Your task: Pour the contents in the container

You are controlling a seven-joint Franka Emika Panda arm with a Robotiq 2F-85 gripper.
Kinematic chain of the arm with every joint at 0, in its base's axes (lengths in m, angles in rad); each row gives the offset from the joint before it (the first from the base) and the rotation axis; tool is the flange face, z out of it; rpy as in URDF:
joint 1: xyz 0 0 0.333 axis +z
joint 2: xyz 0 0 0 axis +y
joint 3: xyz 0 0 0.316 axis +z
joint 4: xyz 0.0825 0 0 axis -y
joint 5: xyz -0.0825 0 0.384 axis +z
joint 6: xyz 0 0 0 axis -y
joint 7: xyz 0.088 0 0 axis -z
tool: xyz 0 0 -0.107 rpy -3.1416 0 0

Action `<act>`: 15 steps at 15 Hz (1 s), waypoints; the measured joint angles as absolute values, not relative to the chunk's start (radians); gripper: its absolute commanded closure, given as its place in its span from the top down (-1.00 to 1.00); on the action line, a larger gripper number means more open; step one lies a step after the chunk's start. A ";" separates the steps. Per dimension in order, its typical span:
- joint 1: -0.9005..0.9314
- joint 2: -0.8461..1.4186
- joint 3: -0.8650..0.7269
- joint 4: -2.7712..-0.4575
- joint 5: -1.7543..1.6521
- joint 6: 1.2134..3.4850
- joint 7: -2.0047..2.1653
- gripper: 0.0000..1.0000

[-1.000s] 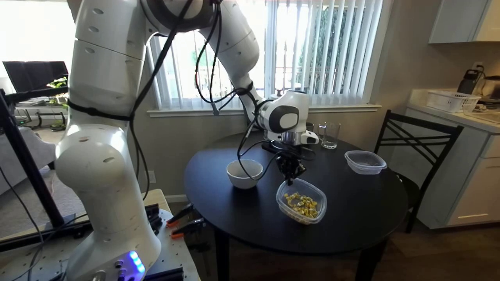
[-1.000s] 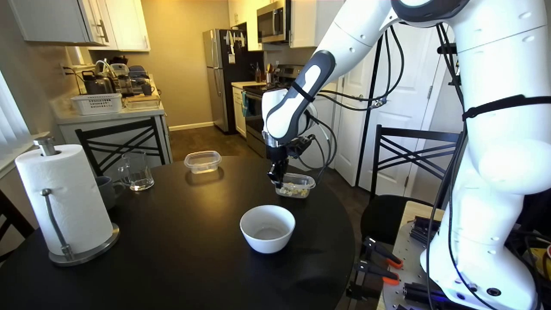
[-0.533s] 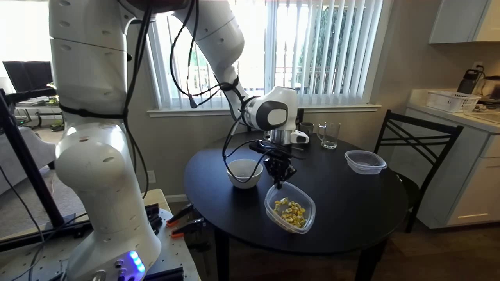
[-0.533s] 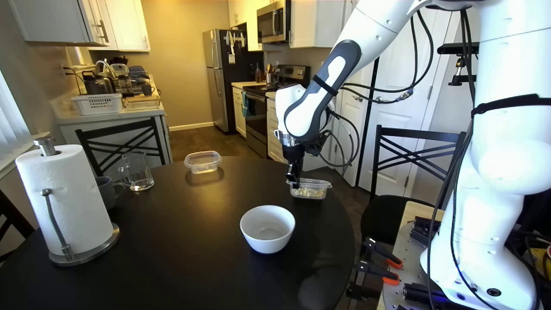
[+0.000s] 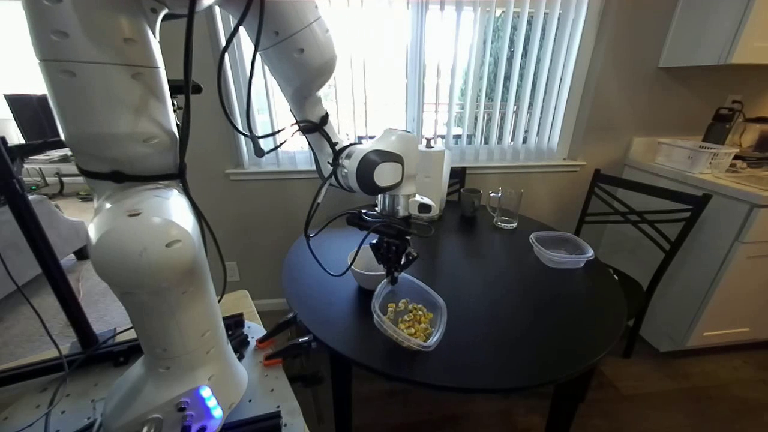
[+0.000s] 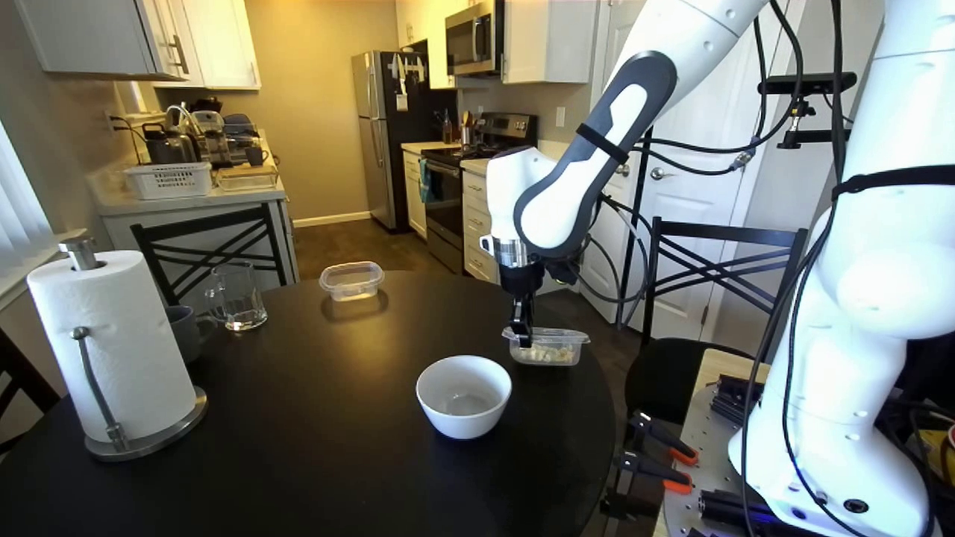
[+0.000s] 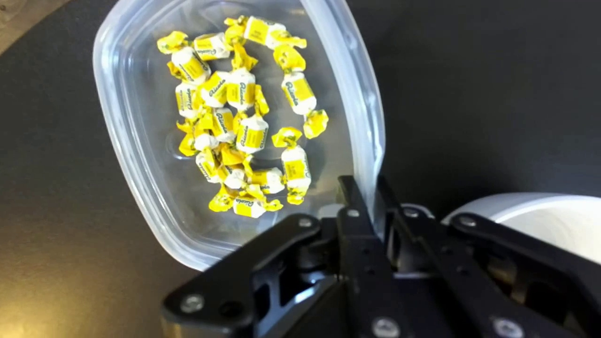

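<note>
In an exterior view, going left to right along the dark round desk (image 6: pixel 321 418): a tall paper towel roll (image 6: pixel 112 350); a grey mug (image 6: pixel 181 328), partly hidden behind the roll; a clear glass mug (image 6: pixel 245 302); a second clear tub (image 6: pixel 352 289); a white bowl (image 6: pixel 464 424), seen whole; then my gripper (image 6: pixel 524 341), clenched on the rim of the container (image 6: pixel 573 338), a shallow clear tub with its open side up. What it holds is only a pale blur there, and I cannot tell whether its base touches the desk. At far right my arm (image 6: pixel 880 313) runs out of the top of the view.

In my wrist view, again from the left, the container comes first, cut off at the top. In it lie the contents (image 7: pixel 241 91): small sweets in yellow and white twisted wrappers. They overlap, so I cannot count them; "Ricola" can be read on several, blurred or turned away on others. Next comes my gripper, one jaw inside the container's wall and one outside, covering its lower right corner. Last is the white bowl, partly covered by my gripper and cut off by the right edge
</note>
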State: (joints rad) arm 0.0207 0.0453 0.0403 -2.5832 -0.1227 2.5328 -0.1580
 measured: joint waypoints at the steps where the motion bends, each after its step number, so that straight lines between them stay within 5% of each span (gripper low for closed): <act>1: 0.035 0.034 0.050 -2.595 -0.123 2.554 -0.141 -0.89; 15: 0.191 -0.331 0.130 -2.772 -0.054 2.647 -0.023 -0.90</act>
